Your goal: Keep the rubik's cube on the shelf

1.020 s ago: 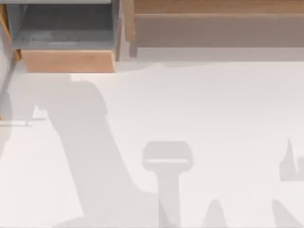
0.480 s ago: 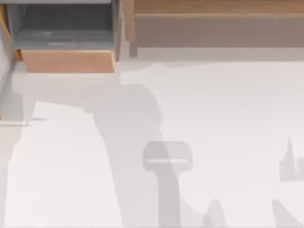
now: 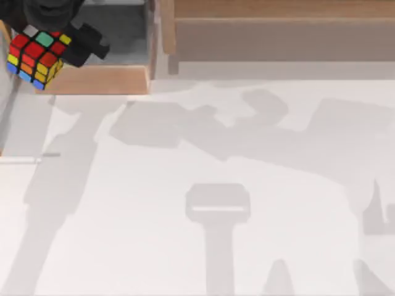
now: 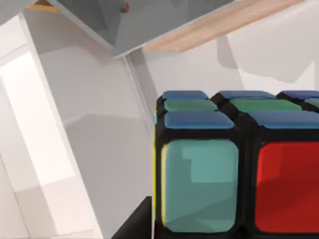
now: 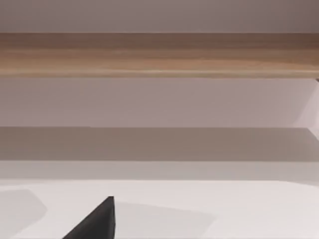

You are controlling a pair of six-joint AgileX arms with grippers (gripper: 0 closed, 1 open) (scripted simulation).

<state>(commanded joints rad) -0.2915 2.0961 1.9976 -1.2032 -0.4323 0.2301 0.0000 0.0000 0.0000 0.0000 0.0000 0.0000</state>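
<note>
Now, top view: the left gripper (image 3: 43,37) sits at the table's far-left corner, above the smaller wooden box (image 3: 92,79) with the grey inside. The rubik's cube (image 3: 35,57) is held in it, dark fingers pressed against the cube's sides, red face tilted up toward the camera. In the left wrist view the cube (image 4: 234,169) is seen up close with blue, green, teal and red stickers; the white table (image 4: 89,164) lies well below, so I judge the cube is carried in the air, not resting.

The shelf (image 3: 278,37), a long ledge with a shaded front, runs along the far edge to the right of the box, apart from the cube. The right wrist view looks at the shelf (image 5: 159,52) edge-on; whether the right gripper is open there cannot be told.

Step in hand, as I read it: carry rightward to the shelf.
- Keep height to clear the box wall and the shelf's lip.
- Keep the squeeze firm; the cube is tilted.
- Level it and lower onto the ledge before letting go.
</note>
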